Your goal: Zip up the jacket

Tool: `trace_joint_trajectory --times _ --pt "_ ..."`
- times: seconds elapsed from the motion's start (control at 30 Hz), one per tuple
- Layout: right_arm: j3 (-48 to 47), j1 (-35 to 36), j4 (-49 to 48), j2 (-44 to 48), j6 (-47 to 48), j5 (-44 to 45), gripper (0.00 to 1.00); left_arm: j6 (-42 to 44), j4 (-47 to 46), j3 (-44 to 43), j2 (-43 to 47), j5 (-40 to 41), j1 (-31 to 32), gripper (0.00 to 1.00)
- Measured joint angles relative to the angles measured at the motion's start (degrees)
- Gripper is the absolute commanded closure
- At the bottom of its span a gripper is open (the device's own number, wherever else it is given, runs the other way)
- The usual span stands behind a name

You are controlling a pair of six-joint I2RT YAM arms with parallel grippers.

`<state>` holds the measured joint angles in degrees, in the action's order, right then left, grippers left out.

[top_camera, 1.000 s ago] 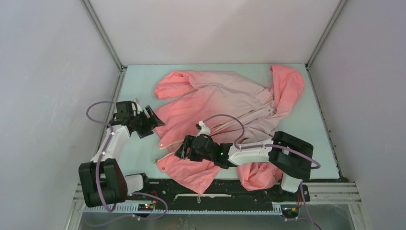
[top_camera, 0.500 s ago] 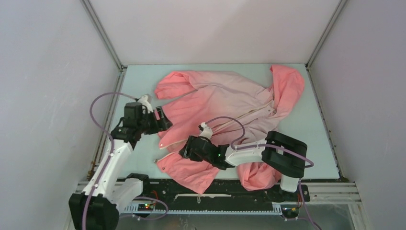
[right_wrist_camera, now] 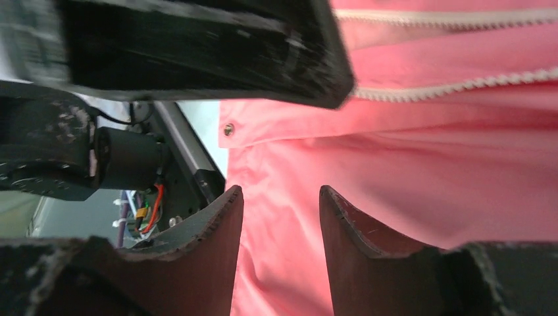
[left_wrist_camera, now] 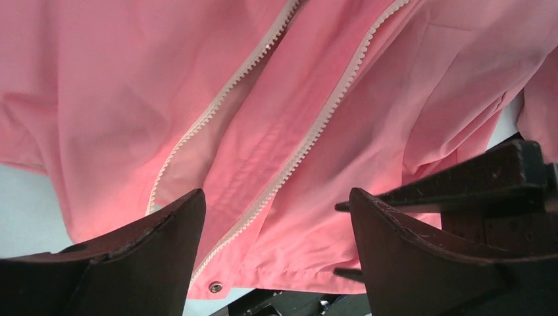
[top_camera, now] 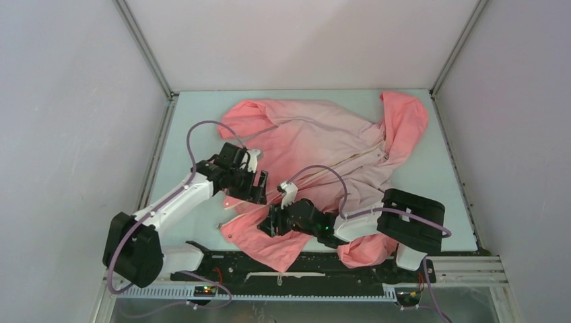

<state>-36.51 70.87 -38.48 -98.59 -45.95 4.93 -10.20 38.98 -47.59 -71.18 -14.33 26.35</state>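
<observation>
The coral-pink hooded jacket (top_camera: 316, 138) lies spread on the table, hood at the far right, front open. Its whitish zipper strip (top_camera: 350, 158) runs diagonally toward the near-left hem. My left gripper (top_camera: 252, 185) is open above the lower front. In the left wrist view the two separate zipper halves (left_wrist_camera: 263, 59) pass between its open fingers (left_wrist_camera: 276, 197), with a snap button (left_wrist_camera: 214, 287) at the hem. My right gripper (top_camera: 269, 222) is partly closed just nearer, low over pink fabric (right_wrist_camera: 281, 191). It holds nothing. The zipper halves (right_wrist_camera: 460, 85) lie beyond it.
The black base rail (top_camera: 283, 266) runs along the table's near edge, under the jacket's hem. Grey walls close in the left, right and back. The two grippers are close together; the left one fills the top of the right wrist view (right_wrist_camera: 197, 52).
My left arm has swung right from the table's left side to over the jacket's lower front. My right gripper has shifted slightly nearer, staying on the lower hem area.
</observation>
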Motion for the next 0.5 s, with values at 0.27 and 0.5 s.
trace_joint_trajectory --times 0.27,0.5 --pt "0.9 -1.0 -9.2 -1.7 3.1 -3.8 0.52 1.3 0.9 0.0 -5.9 -2.0 1.0 0.23" --pt "1.9 -1.9 -9.0 -1.2 8.1 -2.8 0.49 1.6 1.2 0.0 -6.7 -2.9 1.9 0.24"
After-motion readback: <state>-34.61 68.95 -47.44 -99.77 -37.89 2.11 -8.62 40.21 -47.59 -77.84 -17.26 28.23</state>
